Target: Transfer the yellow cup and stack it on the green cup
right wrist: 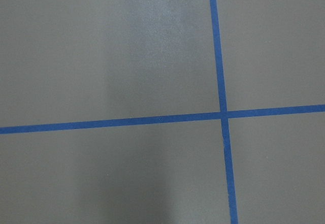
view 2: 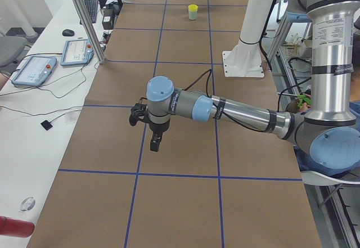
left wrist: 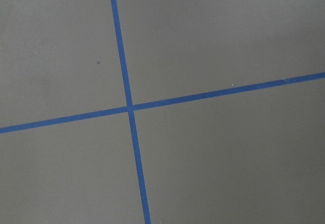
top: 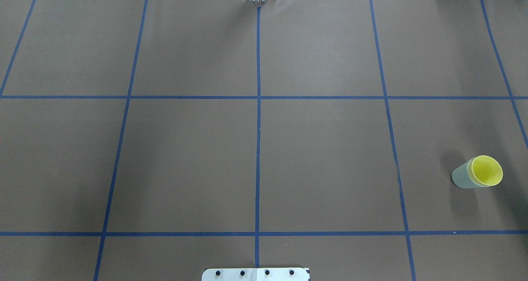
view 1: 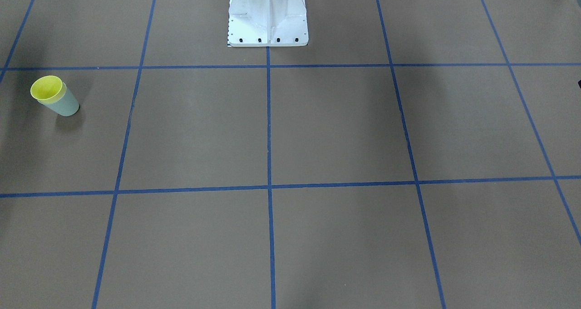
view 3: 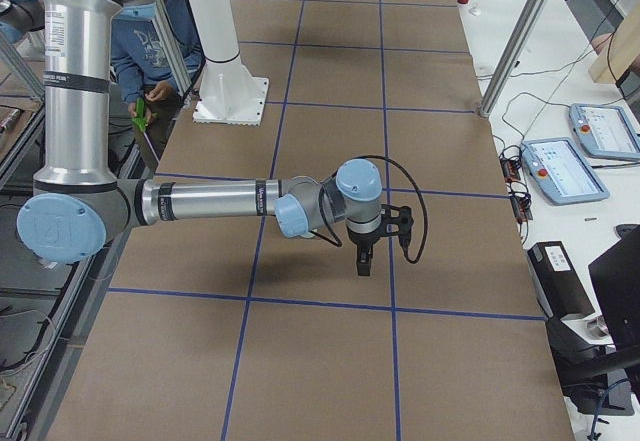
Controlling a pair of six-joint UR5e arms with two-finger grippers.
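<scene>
The yellow cup [view 1: 46,89] sits nested inside the green cup [view 1: 67,105], upright on the brown table at the robot's right side. The pair also shows in the overhead view, yellow cup [top: 487,171] in green cup [top: 460,178], and far off in the exterior left view [view 2: 193,12]. My left gripper [view 2: 156,144] hangs above a blue tape line, far from the cups, and shows only in the exterior left view. My right gripper [view 3: 362,263] shows in the exterior right view, above the table, and at the top edge of the exterior left view. I cannot tell whether either is open or shut. Both wrist views show only table and tape.
The white robot pedestal [view 1: 268,18] stands at the table's robot-side edge. Blue tape lines [top: 258,120] divide the brown table into squares. Teach pendants [view 2: 34,71] and cables lie on the side desk. A seated person [view 3: 150,51] is behind the robot.
</scene>
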